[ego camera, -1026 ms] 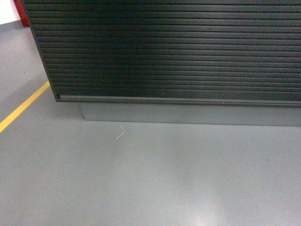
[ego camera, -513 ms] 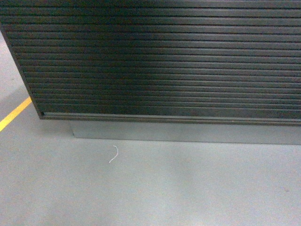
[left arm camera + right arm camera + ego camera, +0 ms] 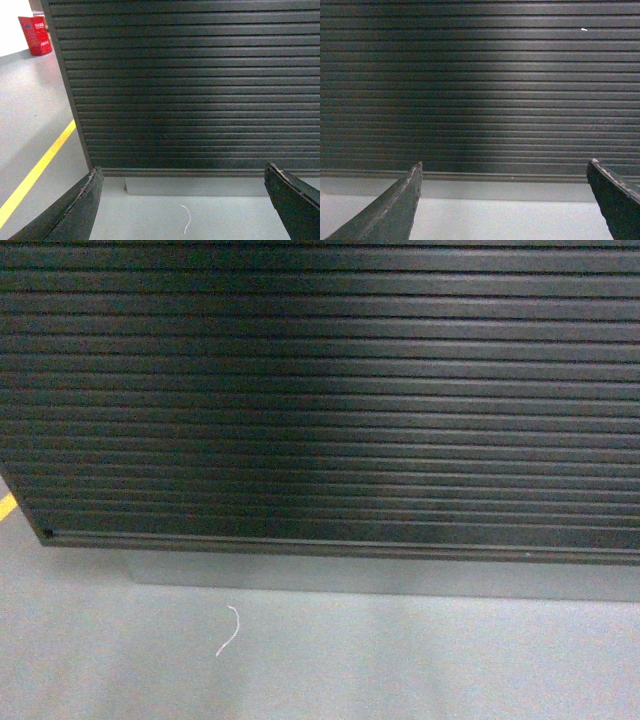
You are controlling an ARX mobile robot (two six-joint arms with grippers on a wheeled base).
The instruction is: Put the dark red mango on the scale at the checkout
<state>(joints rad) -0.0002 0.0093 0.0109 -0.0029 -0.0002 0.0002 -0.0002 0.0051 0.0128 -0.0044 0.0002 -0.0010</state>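
While the ribbed black front of the checkout (image 3: pixel 330 390) fills nearly the whole head view, only a band of grey floor (image 3: pixel 400 660) shows beneath it, with a pale recessed plinth (image 3: pixel 380 575) running along the counter's base. A short curl of white string (image 3: pixel 229 631) lies on the floor just in front of the plinth, left of centre. At the far left edge, a sliver of yellow floor line (image 3: pixel 7 506) meets the counter's lower corner.

Seen from the left wrist, the left gripper (image 3: pixel 185 200) hangs with its two dark fingers spread wide at the lower corners of the view, nothing between them but floor and the same white string. Beyond it the counter's left edge stands upright, the yellow line runs diagonally across the floor beside it, and a red box (image 3: pixel 35 35) sits far back against a white wall.

Seen from the right wrist, the right gripper (image 3: pixel 505 200) is likewise spread wide and holds nothing, its fingers framing the ribbed panel and the plinth below. A small white fleck (image 3: pixel 584 30) marks one upper rib.

Neither the dark red mango nor the scale appears in any view; the counter's top lies above every frame.
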